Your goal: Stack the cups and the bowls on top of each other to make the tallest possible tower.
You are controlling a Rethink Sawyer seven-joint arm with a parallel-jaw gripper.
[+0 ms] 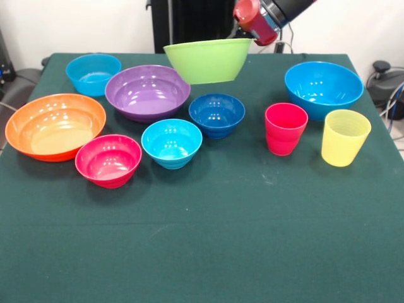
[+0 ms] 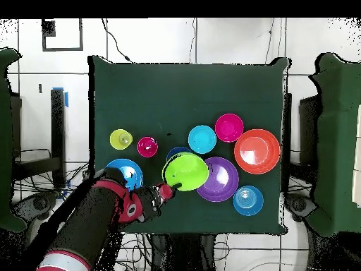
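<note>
My gripper (image 1: 250,38) is shut on the right rim of the lime green bowl (image 1: 208,60), which hangs tilted above the table's far middle. Seen from overhead, the lime bowl (image 2: 186,171) hovers over part of the dark blue bowl (image 2: 175,151) and beside the purple bowl (image 2: 221,181), with the gripper (image 2: 169,188) at its rim. The dark blue bowl (image 1: 216,115) sits just below and in front of the lifted one. The red-pink cup (image 1: 285,129) and yellow cup (image 1: 344,137) stand upright at the right. No tower of bowls shows.
On the green cloth sit a purple bowl (image 1: 147,92), an orange bowl (image 1: 55,126), a pink-red bowl (image 1: 108,160), a cyan bowl (image 1: 172,142), a light blue bowl (image 1: 93,74) and a large blue bowl (image 1: 323,88). Bare cloth (image 1: 208,240) fills the front half.
</note>
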